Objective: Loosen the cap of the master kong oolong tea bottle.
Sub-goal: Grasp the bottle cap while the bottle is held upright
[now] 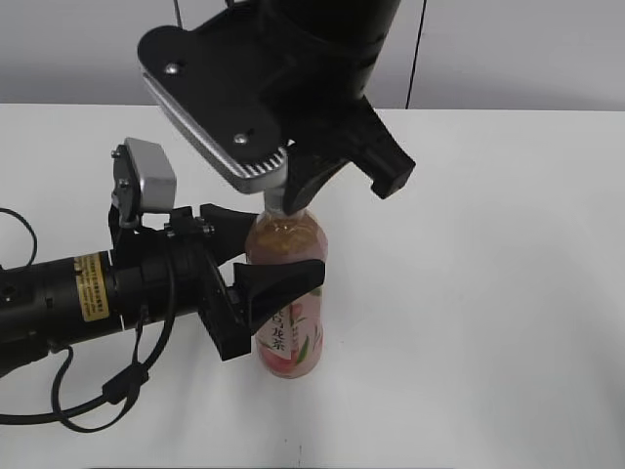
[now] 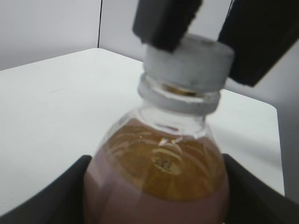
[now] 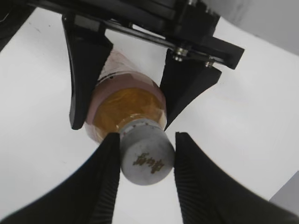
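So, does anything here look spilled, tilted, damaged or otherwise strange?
Nothing stands out. The bottle stands upright on the white table, held at its body by the left gripper. The right gripper closes on the cap from above. No spilled tea or damage is visible.

The bottle label carries vertical Chinese characters — "龙茶" is readable; the cap bears a small dark logo (illegible); the left arm's yellow sticker print is too small

Bare table lies open right of the bottle; fingers crowd its cap.
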Controlling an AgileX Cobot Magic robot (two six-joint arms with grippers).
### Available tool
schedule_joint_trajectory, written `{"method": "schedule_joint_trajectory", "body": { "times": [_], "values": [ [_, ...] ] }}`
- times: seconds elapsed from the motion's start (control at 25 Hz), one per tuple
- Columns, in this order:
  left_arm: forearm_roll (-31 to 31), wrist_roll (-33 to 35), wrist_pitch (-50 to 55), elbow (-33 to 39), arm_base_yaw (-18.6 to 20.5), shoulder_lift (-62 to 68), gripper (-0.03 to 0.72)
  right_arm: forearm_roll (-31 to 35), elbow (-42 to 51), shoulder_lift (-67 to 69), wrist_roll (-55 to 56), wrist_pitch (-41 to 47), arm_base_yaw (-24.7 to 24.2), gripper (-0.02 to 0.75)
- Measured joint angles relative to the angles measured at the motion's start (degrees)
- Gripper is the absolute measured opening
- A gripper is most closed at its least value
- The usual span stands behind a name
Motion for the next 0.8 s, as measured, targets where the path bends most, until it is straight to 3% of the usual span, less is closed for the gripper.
{"method": "schedule_joint_trajectory", "body": {
  "times": [0.44, 0.8],
  "values": [
    [-0.1, 0.0, 0.0, 0.0, 0.0, 0.0, 0.473, 0.7, 0.0, 0.0, -16.3, 0.0, 0.0, 0.269],
    [0.0, 0.0, 0.0, 0.0, 0.0, 0.0, 0.473, 0.7, 0.0, 0.0, 0.7, 0.0, 0.0, 0.276]
  ]
}}
